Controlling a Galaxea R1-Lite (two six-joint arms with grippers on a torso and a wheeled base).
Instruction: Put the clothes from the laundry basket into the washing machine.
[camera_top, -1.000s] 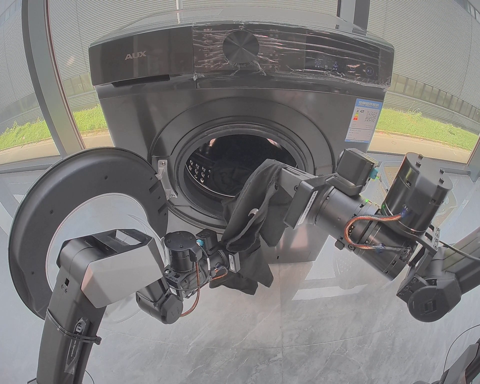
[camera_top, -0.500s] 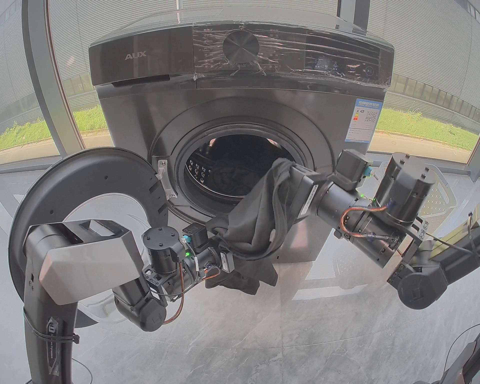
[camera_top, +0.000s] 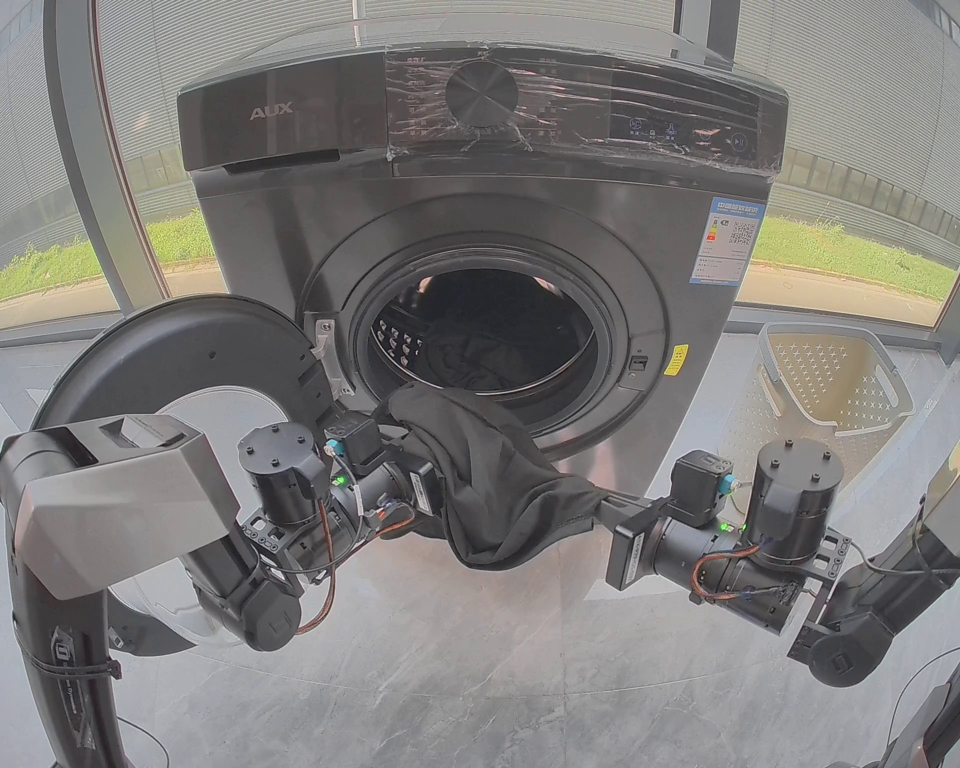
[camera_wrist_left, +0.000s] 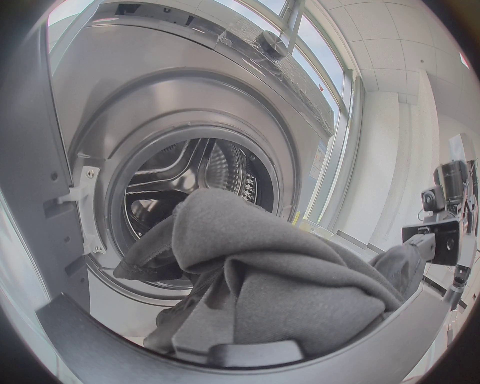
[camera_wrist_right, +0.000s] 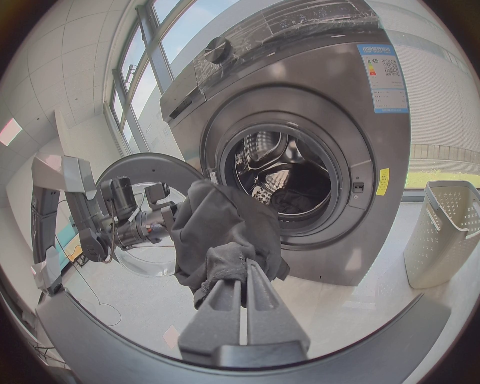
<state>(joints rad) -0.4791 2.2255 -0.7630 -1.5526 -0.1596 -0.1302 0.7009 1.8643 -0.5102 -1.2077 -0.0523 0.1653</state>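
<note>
A dark grey garment hangs in front of the washing machine, just below its open drum mouth. My left gripper is shut on the garment's upper end near the door hinge, and cloth drapes over its fingers. My right gripper is shut on the lower end, low and to the right; its fingertips pinch a bunched edge of the garment. More dark clothes lie inside the drum. The beige laundry basket stands right of the machine.
The round door is swung wide open to the left, behind my left arm. Bare grey floor spreads in front of the machine. Windows stand behind it.
My right gripper has dropped from the drum mouth down and back, drawing the garment's end low. My left gripper has risen toward the opening. The basket has come into sight.
</note>
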